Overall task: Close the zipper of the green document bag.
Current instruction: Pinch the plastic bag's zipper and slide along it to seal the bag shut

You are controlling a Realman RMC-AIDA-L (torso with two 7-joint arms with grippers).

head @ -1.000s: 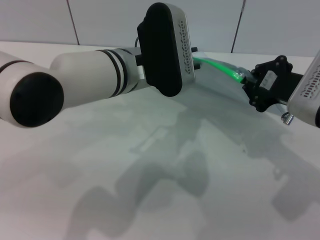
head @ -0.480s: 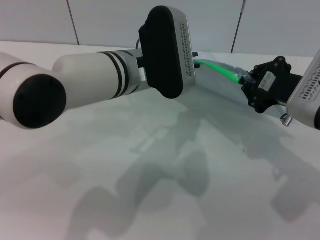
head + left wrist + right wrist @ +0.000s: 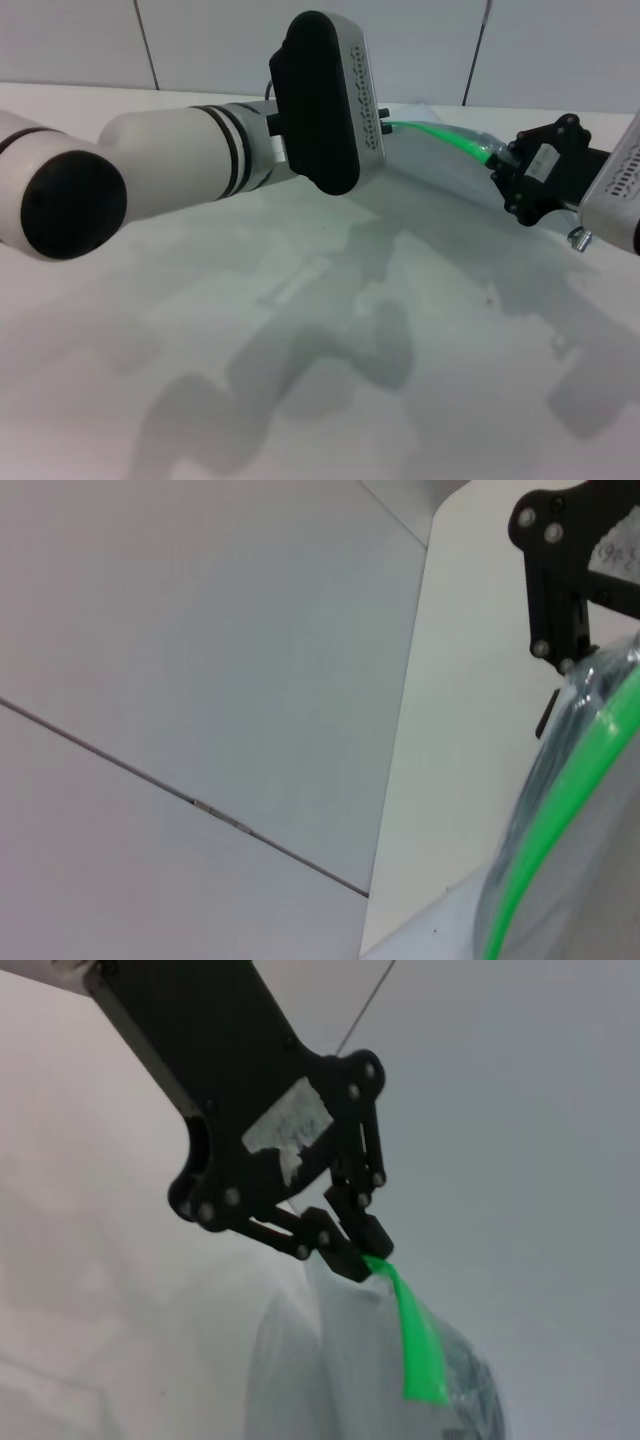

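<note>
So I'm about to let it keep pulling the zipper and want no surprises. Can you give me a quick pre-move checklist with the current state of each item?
1. Right gripper pinched on the zipper at the bag's end: ok, fingertips are closed on the green strip in the right wrist view.
2. Left gripper holding the green document bag: cannot tell, the left arm's wrist housing hides it in the head view.
3. Zipper strip visible between the arms: ok, it runs from behind the left wrist to the right gripper.
4. Slider position: cannot tell, not distinguishable.
5. Bag flat on the table: not ok, the held end is lifted and bulging.
</note>
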